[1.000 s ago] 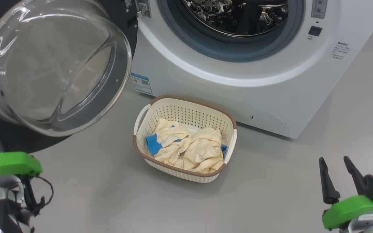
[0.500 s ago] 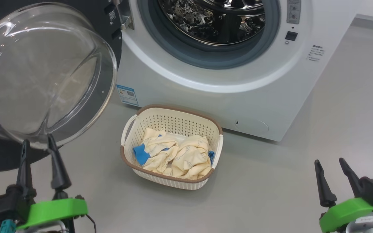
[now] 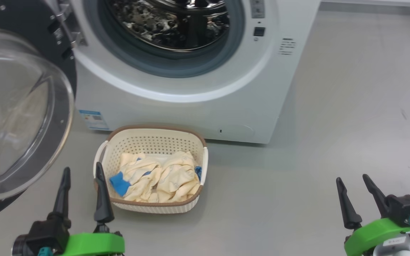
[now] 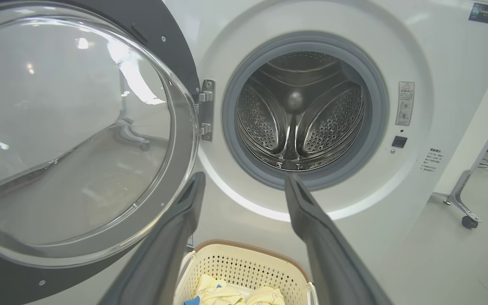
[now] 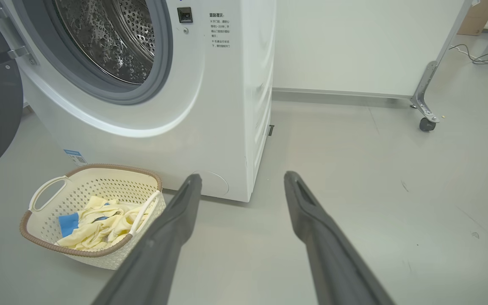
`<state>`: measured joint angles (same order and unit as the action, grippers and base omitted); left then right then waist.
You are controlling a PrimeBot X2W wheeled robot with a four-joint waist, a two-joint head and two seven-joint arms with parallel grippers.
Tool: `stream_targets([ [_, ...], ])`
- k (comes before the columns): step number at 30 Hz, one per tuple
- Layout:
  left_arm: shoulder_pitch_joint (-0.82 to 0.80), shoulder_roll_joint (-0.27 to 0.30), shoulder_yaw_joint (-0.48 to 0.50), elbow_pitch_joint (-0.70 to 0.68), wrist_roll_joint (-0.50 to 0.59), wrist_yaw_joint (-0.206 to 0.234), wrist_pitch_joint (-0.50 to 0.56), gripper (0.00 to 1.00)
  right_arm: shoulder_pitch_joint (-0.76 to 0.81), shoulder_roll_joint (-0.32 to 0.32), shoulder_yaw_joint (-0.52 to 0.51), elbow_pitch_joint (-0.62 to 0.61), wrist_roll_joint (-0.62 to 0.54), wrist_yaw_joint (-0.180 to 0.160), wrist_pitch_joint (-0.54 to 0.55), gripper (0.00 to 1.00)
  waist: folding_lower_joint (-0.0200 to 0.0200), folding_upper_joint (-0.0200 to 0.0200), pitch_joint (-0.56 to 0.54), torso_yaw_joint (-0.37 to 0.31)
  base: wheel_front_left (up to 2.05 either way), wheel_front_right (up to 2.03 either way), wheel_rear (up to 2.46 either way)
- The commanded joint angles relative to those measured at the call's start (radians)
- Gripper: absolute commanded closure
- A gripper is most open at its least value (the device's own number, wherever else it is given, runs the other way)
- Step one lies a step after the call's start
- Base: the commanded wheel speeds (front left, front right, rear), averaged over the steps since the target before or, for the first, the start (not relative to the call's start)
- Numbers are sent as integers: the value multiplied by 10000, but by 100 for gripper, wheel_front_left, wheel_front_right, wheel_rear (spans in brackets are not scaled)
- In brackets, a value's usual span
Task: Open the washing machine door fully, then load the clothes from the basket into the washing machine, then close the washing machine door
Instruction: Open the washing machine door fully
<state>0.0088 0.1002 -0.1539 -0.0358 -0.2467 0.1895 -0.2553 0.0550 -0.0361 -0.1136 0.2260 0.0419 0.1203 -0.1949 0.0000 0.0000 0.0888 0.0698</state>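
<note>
Black left tool (image 3: 83,167), now spread wider

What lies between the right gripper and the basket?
Bare grey floor, nothing else: the head view shows it between the right gripper and the basket, and the right wrist view agrees.

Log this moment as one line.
washing machine door open wide | drum empty | clothes in basket on floor | left gripper open, empty, near basket | right gripper open, empty, above floor
</note>
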Motion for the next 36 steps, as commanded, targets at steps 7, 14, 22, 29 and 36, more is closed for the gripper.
stream_targets([
  [7, -538, -33, 121, 643, 94, -565, -64, 0, -352, -141, 390, -436, -143, 104, -130, 0, 0, 0, -59, -1159, 0, 0, 0],
  [14, -650, -87, 183, 1704, 76, -951, -64, 0, -223, -141, 428, -454, -263, 104, -155, 0, 0, 0, -257, -1665, 0, 0, 0],
  [22, -830, -114, 413, 2704, 61, -1140, -64, 0, -75, -141, 446, -543, -387, 104, -199, 0, 0, 0, -436, -1709, 0, 0, 0],
  [29, -983, -191, 585, 2966, 107, -1210, -65, 0, -90, -141, 410, -1170, -675, 104, -274, 0, 0, 0, -458, -1524, 0, 0, 0],
  [36, -1125, -258, 705, 3012, 201, -1314, -65, 0, -32, -141, 560, -1729, -630, 104, -147, 0, 0, 0, -438, -1401, 0, 0, 0],
])
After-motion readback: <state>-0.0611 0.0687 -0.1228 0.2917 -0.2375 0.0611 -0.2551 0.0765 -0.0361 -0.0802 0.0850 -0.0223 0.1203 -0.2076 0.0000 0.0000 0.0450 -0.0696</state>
